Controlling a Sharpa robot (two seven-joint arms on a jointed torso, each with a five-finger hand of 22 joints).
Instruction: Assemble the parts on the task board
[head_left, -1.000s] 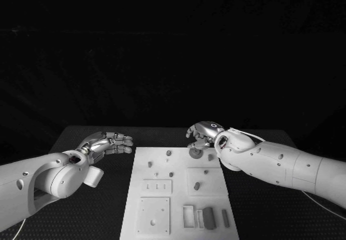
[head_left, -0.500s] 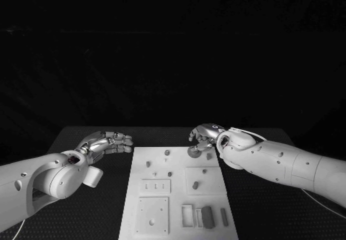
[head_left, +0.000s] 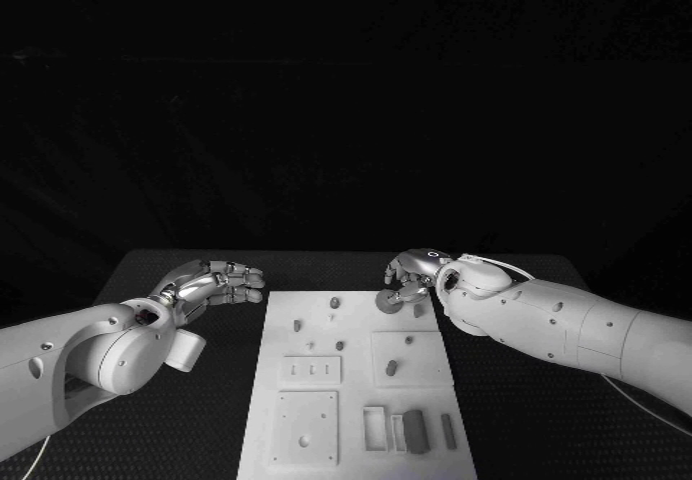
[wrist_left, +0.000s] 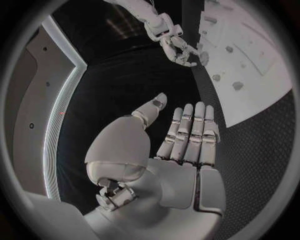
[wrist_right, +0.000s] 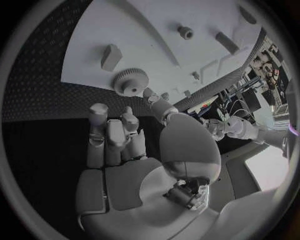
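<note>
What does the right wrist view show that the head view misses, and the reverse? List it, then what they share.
Right wrist view alone: the teeth and centre hub of the gear, and the palm side of the right robot hand, fingers bent, close to the gear. Head view alone: the grey bar at the board's near end. Shared: gear, task board, both robot hands.
</note>
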